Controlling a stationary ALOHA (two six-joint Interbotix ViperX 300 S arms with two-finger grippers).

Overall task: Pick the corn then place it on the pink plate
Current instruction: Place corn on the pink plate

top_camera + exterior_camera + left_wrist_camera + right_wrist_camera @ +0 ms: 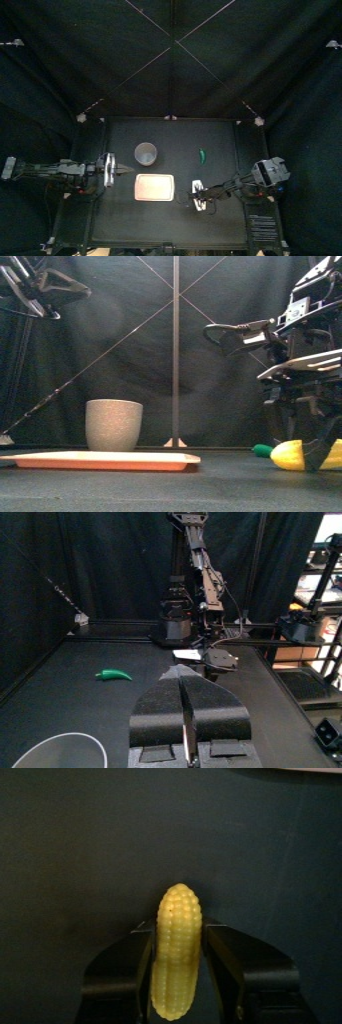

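front view shows the corn [286, 455] partly hidden by the right gripper [315, 452] clamping it; left gripper [186, 682] closed.

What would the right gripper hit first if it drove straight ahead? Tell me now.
Bare black table lies ahead of the right gripper, which holds the yellow toy corn cob. The flat pink tray sits just beside that line; it might clip the tray's edge, but depth is unclear.
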